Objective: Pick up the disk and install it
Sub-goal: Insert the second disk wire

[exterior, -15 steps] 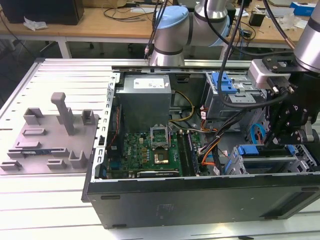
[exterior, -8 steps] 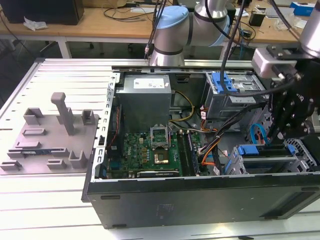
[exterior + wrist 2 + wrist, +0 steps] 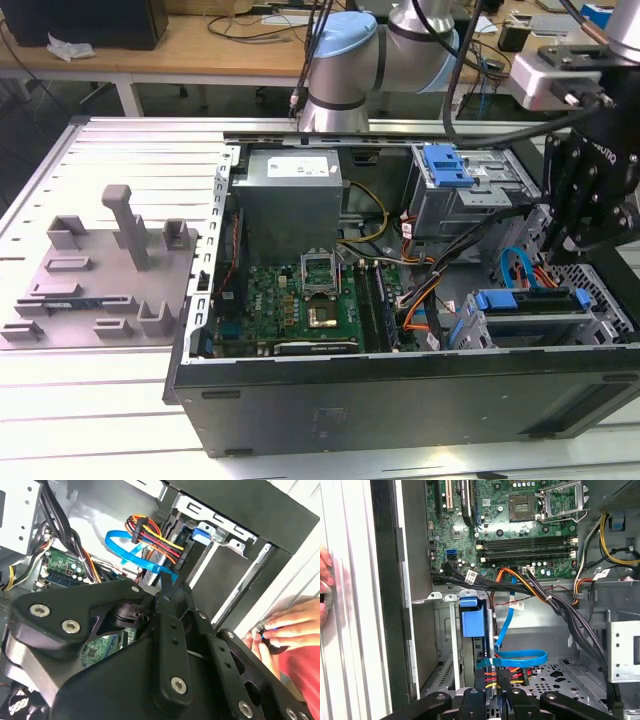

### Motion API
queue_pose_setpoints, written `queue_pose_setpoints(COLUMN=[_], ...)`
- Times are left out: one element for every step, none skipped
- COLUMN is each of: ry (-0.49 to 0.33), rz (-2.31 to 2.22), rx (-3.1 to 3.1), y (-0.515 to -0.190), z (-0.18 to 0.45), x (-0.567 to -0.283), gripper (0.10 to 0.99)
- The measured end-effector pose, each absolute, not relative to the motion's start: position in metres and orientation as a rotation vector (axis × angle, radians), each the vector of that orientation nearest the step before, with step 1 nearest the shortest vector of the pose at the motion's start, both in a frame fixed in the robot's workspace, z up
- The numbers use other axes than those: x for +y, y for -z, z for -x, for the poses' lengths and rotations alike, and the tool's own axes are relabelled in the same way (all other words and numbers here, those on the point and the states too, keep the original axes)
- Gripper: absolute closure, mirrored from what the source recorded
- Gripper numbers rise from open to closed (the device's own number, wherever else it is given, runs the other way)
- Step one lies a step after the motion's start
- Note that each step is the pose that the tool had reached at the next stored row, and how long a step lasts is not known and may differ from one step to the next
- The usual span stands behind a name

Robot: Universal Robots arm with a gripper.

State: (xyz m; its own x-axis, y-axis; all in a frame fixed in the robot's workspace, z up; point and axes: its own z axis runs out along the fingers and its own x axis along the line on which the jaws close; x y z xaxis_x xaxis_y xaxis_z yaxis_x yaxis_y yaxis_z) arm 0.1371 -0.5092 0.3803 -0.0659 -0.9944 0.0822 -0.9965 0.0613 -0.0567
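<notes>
Gripper (image 3: pixel 490 692) hovering above seated disk (image 3: pixel 471 622).

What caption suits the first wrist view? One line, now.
Gripper near the blue-handled disk in its drive bay, motherboard beyond.

The case (image 3: pixel 400 400) is black outside and grey metal within. The motherboard (image 3: pixel 300 300) is green with silver sockets. The disk (image 3: pixel 530 305) shows blue rails on a dark body; in the first wrist view its handle (image 3: pixel 471 621) is plain blue. A blue latch (image 3: pixel 447 165) sits on the grey cage (image 3: pixel 490 190). A flat cable (image 3: pixel 517 656) is bright blue; the wire bundle (image 3: pixel 155 537) is red, yellow, orange and black. The gripper (image 3: pixel 167 605) is matt black with silver screws. The jig (image 3: pixel 100 270) is grey on a pale ribbed surface (image 3: pixel 80 400).
</notes>
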Motion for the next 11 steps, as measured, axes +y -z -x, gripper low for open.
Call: queue_pose_setpoints(ry=[-0.157,-0.162,-0.166,-0.168,-0.169,-0.171,-0.173,-0.174,-0.176,-0.177,-0.179], rz=[-2.131,-2.129,-2.127,-2.126,-2.126,-2.125,-2.124,-2.123,-2.123,-2.122,-2.121], rx=[-2.271,-2.269,-2.266,-2.265,-2.265,-2.264,-2.263,-2.262,-2.261,-2.261,-2.26], y=[-0.3809,-0.3814,-0.3816,-0.3815,-0.3815,-0.3814,-0.3815,-0.3815,-0.3816,-0.3815,-0.3815], z=[-0.1363,-0.1353,-0.1349,-0.1348,-0.1348,-0.1347,-0.1347,-0.1347,-0.1347,-0.1348,-0.1347], x=[-0.5078,-0.5057,-0.5032,-0.5025,-0.5026,-0.5025,-0.5025,-0.5025,-0.5025,-0.5025,-0.5025], gripper=[0.863,0.929,0.98,0.98,0.98,0.98,0.98,0.98,0.98,0.98,0.98])
